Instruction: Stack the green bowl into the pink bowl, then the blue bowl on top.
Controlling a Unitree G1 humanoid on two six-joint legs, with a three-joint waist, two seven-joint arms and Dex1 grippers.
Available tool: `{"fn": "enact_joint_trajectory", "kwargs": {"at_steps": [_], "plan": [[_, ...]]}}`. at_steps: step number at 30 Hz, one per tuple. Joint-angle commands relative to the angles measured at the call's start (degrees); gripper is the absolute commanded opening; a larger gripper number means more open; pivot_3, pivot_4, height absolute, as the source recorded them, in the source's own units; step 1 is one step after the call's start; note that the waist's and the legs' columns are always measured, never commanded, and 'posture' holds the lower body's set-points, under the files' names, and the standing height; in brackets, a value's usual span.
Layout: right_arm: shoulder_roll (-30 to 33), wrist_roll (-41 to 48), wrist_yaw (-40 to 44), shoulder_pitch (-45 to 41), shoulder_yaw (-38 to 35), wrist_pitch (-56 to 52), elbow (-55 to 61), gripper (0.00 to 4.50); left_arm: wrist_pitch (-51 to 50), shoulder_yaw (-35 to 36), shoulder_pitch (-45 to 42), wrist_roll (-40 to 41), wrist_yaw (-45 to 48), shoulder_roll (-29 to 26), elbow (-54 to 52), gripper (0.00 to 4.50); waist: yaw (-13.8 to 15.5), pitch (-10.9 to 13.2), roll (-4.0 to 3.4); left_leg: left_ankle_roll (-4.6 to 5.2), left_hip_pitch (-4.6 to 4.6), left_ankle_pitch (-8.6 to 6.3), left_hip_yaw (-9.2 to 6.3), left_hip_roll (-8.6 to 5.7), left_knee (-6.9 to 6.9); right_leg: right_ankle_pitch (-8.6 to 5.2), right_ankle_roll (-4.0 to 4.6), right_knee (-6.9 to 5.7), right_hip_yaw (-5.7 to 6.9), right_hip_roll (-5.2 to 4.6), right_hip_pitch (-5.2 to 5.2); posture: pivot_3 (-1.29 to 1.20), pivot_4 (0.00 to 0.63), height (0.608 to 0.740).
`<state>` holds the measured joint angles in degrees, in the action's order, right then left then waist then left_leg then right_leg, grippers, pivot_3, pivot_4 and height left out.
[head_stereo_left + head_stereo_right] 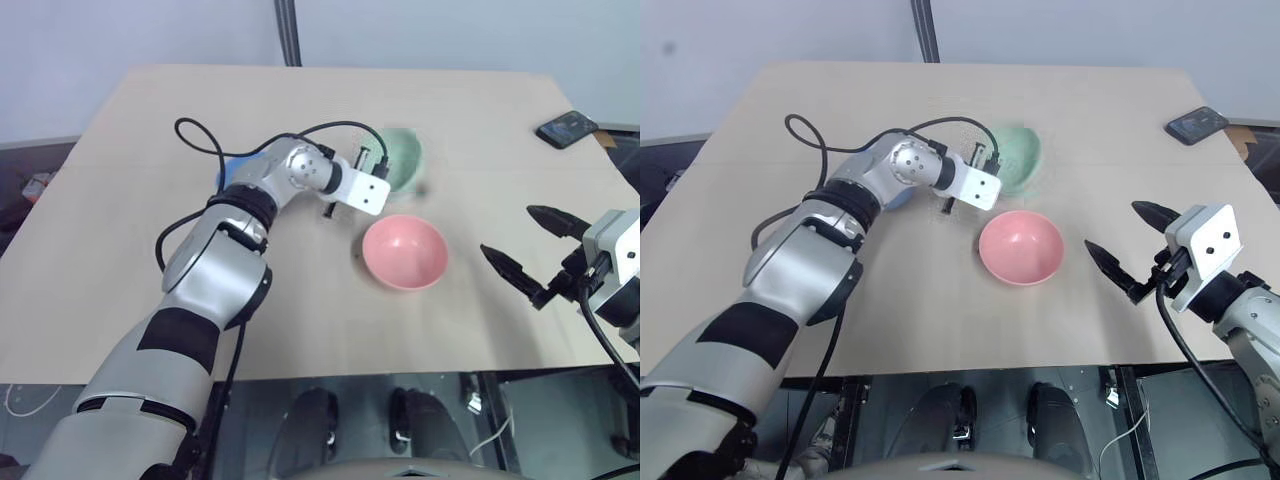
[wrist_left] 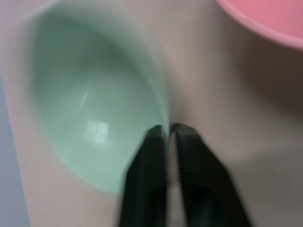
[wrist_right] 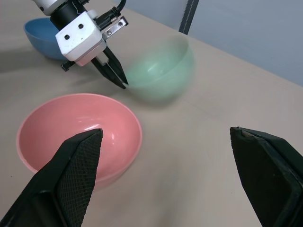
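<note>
Tool on your left arm (image 3: 118, 78) pinches the smooth mint-green bowl's (image 3: 161, 71) rim beside the empty salmon-pink bowl (image 3: 80, 132); right tool (image 1: 520, 245) spread. Nothing stacked yet; sky-blue bowl (image 3: 40, 35) waits.

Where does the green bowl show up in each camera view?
Left eye: green bowl upper middle, behind the pink bowl.
Right eye: upper middle.
Left wrist: left half, rim pinched by the left tool.
Right wrist: upper middle.
Shared landmark: the pink bowl beside it.
</note>
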<state>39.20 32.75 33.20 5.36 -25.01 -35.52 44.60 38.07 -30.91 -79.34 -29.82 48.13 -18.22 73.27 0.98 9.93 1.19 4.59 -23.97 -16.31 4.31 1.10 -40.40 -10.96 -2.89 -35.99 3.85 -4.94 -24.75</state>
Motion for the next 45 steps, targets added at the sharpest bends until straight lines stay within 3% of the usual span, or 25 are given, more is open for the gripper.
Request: {"fn": "enact_joint_trajectory", "kwargs": {"at_steps": [1, 5, 9, 12, 15, 18, 19, 21, 22, 23, 26, 29, 34, 39, 45], "plan": [[0.63, 0.23, -0.34, -1.39, -0.34, 1.28, -0.15, 4.50, 1.90, 1.92, -1.15, 1.48, 0.96, -0.08, -0.99, 0.09, -0.01, 0.00, 0.00, 0.01, 0.00, 0.00, 0.00, 0.00, -0.01, 0.00, 0.00, 0.00, -0.01, 0.00, 0.00, 0.00, 0.150, 0.740], [0.36, -0.70, -0.35, -1.37, -0.02, 2.16, -1.44, 4.50, 6.27, 5.44, -1.36, 6.30, 6.22, -1.57, -2.66, 0.09, -0.05, 0.01, 0.01, -0.02, -0.01, 0.01, 0.00, 0.00, -0.01, 0.00, 0.00, -0.01, -0.01, 0.00, -0.02, 0.00, 0.150, 0.740], [0.06, -1.74, -0.37, -0.66, -0.24, 3.22, -2.71, 4.50, 5.62, 13.14, 0.21, 22.87, 26.68, -2.81, -11.87, 0.09, -0.05, 0.01, 0.01, -0.19, -0.02, 0.11, 0.02, 0.02, -0.02, 0.00, 0.01, -0.01, -0.02, 0.00, -0.02, 0.00, 0.150, 0.740], [0.07, -2.42, 0.16, -0.13, -0.43, 4.42, -4.26, 4.50, -5.64, 14.64, 5.28, 33.35, 39.84, -4.42, -26.44, 0.09, -0.14, -0.02, -0.05, -0.21, 0.00, 0.12, 0.06, 0.05, -0.02, 0.00, 0.02, -0.01, -0.05, 0.00, -0.02, 0.00, 0.150, 0.740], [-0.10, -4.04, 0.28, 0.17, 0.61, 6.10, -5.97, 4.50, -14.54, 9.73, 14.12, 43.57, 44.09, -10.03, -45.89, 0.09, -0.20, -0.04, -0.08, -0.21, 0.06, 0.12, 0.09, 0.05, -0.03, 0.01, 0.02, -0.07, -0.10, 0.00, 0.00, 0.00, 0.150, 0.740], [-0.47, -4.86, -0.06, -0.25, 1.71, 7.07, -6.78, 4.50, -17.03, 6.47, 17.05, 44.75, 44.37, -12.12, -51.26, 0.09, -0.31, -0.03, -0.09, -0.22, 0.24, 0.13, 0.20, 0.10, -0.08, 0.00, 0.02, -0.29, -0.29, 0.05, 0.01, 0.00, 0.150, 0.740], [-0.51, -5.03, -0.06, -0.32, 1.94, 7.38, -6.98, 4.50, -18.52, 5.87, 17.46, 46.01, 44.37, -12.61, -52.79, 0.53, -0.24, -0.03, -0.09, -0.22, 0.24, 0.13, 0.22, 0.10, -0.09, 0.00, 0.02, -0.31, -0.30, 0.05, 0.00, 0.00, 0.150, 0.740], [-0.58, -5.29, -0.01, -0.41, 2.21, 7.79, -7.31, 4.50, -22.10, 4.31, 18.24, 49.67, 44.37, -14.22, -56.45, 0.85, 0.06, -0.03, -0.09, -0.20, 0.23, 0.12, 0.19, 0.08, -0.20, -0.01, 0.02, -0.40, -0.28, 0.05, 0.01, 0.00, 0.150, 0.740], [-0.60, -5.39, 0.03, -0.40, 2.30, 7.97, -7.45, 4.50, -23.82, 3.54, 18.60, 51.33, 44.37, -15.30, -58.27, 1.24, -0.09, -0.03, -0.09, -0.19, 0.20, 0.11, 0.17, 0.08, -0.30, -0.01, 0.02, -0.43, -0.27, 0.05, 0.01, 0.00, 0.150, 0.740], [-0.59, -5.50, 0.14, -0.32, 2.39, 8.16, -7.60, 4.50, -25.22, 4.07, 19.23, 51.61, 44.37, -15.89, -59.56, 1.87, -0.09, -0.03, -0.09, -0.18, 0.18, 0.11, 0.19, 0.09, -0.36, -0.01, 0.01, -0.45, -0.32, 0.05, 0.01, 0.00, 0.150, 0.740], [-0.50, -5.59, 0.47, -0.06, 2.56, 8.67, -8.05, 4.50, -29.35, 7.33, 20.60, 51.15, 43.25, -16.71, -61.78, 3.00, -0.14, -0.04, -0.09, -0.18, 0.20, 0.10, 0.22, 0.08, -0.37, -0.01, 0.01, -0.45, -0.35, 0.06, 0.01, 0.00, 0.150, 0.740], [-0.50, -5.25, 1.19, -0.11, 3.20, 9.13, -8.10, 4.50, -36.90, 12.20, 22.19, 48.36, 33.29, -17.66, -64.45, 4.34, -0.14, -0.04, -0.09, -0.19, 0.21, 0.11, 0.22, 0.10, -0.39, -0.02, 0.01, -0.49, -0.35, 0.08, 0.00, 0.00, 0.150, 0.740], [-0.56, -2.42, 4.34, -2.33, 5.37, 10.10, -7.65, 4.50, -50.23, 17.51, 29.39, 32.65, 11.55, -23.62, -72.92, 4.34, -0.42, -0.04, -0.11, -0.18, 0.26, 0.11, 0.25, 0.11, -0.41, -0.02, -0.01, -0.52, -0.40, 0.09, 0.00, 0.00, 0.150, 0.740], [-0.54, -0.34, 7.96, -8.59, 8.69, 12.22, -9.28, 4.50, -70.45, 18.09, 34.80, 22.90, 4.85, -30.03, -80.68, 4.34, -0.27, -0.02, -0.07, -0.20, 0.26, 0.11, 0.29, 0.16, -0.40, -0.03, -0.01, -0.54, -0.42, 0.13, -0.02, 0.00, 0.150, 0.740], [-0.59, 0.27, 12.41, -16.52, 12.89, 14.21, -14.04, 4.50, -83.49, 17.92, 36.71, 18.56, 0.48, -30.95, -83.13, 4.34, 0.31, 0.00, -0.04, -0.20, 0.22, 0.11, 0.25, 0.10, -0.41, -0.10, -0.12, -0.52, -0.35, 0.07, 0.00, 0.00, 0.150, 0.740]]}}
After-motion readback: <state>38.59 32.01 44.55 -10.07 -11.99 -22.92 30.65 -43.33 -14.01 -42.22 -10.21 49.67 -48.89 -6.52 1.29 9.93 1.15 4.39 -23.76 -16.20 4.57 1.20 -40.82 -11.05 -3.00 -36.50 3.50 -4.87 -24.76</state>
